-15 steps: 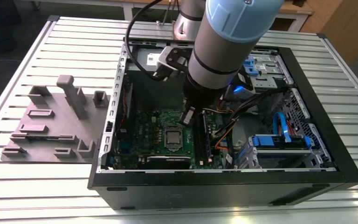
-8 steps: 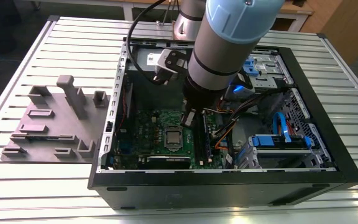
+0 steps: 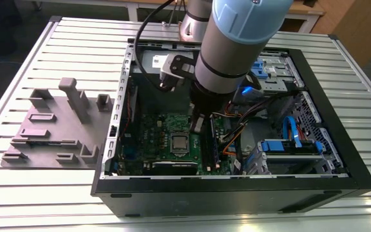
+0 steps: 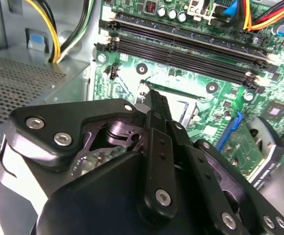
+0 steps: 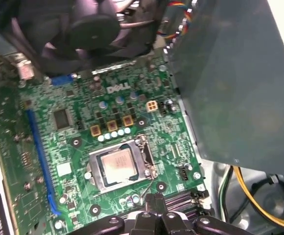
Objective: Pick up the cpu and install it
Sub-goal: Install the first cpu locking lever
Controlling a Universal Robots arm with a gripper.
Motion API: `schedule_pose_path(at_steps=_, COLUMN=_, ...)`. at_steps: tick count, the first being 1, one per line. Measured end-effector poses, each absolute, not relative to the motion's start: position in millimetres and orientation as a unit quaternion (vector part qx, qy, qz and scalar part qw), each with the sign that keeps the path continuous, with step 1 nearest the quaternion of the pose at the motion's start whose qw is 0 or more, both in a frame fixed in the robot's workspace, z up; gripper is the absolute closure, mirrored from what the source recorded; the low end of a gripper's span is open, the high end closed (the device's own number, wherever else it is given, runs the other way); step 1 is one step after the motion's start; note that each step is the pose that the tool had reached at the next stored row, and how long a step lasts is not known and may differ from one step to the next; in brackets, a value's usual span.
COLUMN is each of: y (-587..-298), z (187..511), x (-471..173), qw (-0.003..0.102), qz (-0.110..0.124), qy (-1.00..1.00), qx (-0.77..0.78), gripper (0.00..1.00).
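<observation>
While inside case [image 3: 224, 198] on table [image 3: 63, 193], cpu [image 5: 118, 165]

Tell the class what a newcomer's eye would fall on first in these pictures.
The arm reaching down into the open computer case in the exterior view. Next comes the green motherboard on the case floor, with the silvery cpu lying in its socket at the board's middle. The black claw hangs just above the board, beside the socket.
</observation>
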State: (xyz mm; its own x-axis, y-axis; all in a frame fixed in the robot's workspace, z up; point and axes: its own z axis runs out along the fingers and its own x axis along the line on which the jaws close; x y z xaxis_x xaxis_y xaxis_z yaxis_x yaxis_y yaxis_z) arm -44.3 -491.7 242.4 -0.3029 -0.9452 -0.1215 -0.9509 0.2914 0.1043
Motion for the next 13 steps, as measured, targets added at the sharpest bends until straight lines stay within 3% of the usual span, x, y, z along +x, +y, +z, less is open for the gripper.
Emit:
schedule_pose_path(at_steps=7, y=-491.7, z=242.4, x=-47.2, qw=0.009, qz=0.064, qy=0.795, qx=-0.603, gripper=0.89)
schedule_pose_path(at_steps=13, y=-491.7, z=241.7, x=-47.3, qw=0.015, qz=0.054, qy=0.784, qx=-0.618, gripper=0.89)
